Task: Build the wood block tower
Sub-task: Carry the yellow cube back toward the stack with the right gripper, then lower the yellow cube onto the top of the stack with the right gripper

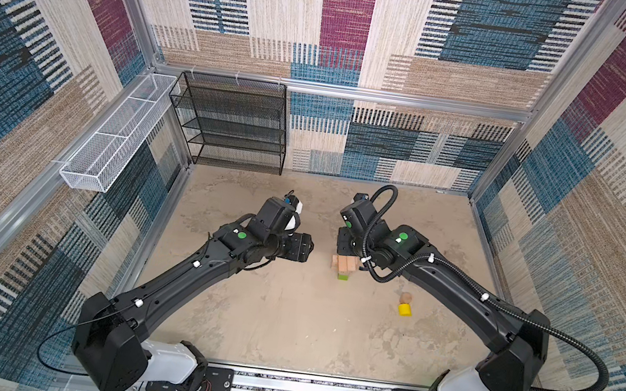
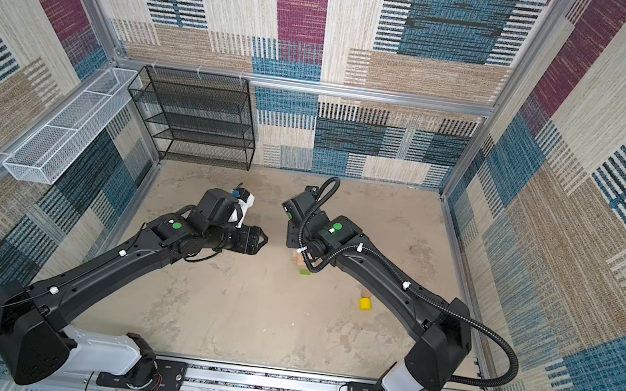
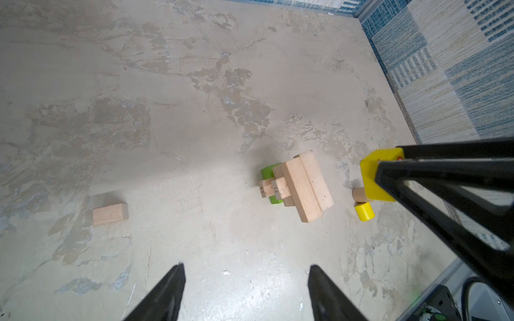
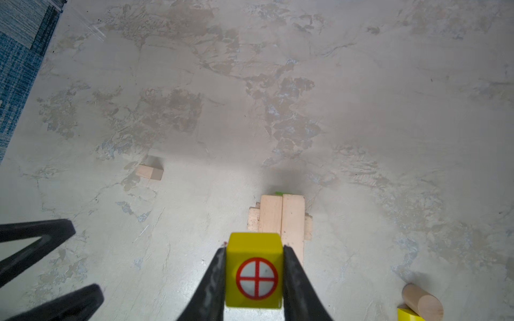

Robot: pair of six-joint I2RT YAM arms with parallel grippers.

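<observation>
nearest, a yellow cylinder (image 1: pixel 405 310) is lying on the bench (image 1: pixel 283 326), with a tan round piece (image 1: pixel 406 297) just beside it. further in, the wood block tower (image 1: pixel 343 266) is standing, its tan bricks resting crosswise over a green block (image 3: pixel 267 172). the right claw (image 4: pixel 254 248) is hanging above the bench close to the tower, clamped on a red-marked yellow cube (image 4: pixel 254 278). the left claw (image 3: pixel 247 266) is hovering near it, jaws apart and holding nothing. a loose tan brick (image 3: pixel 110 214) is lying well apart from the tower. farthest back, a black mesh rack (image 1: pixel 234 121) is standing against the wall.
</observation>
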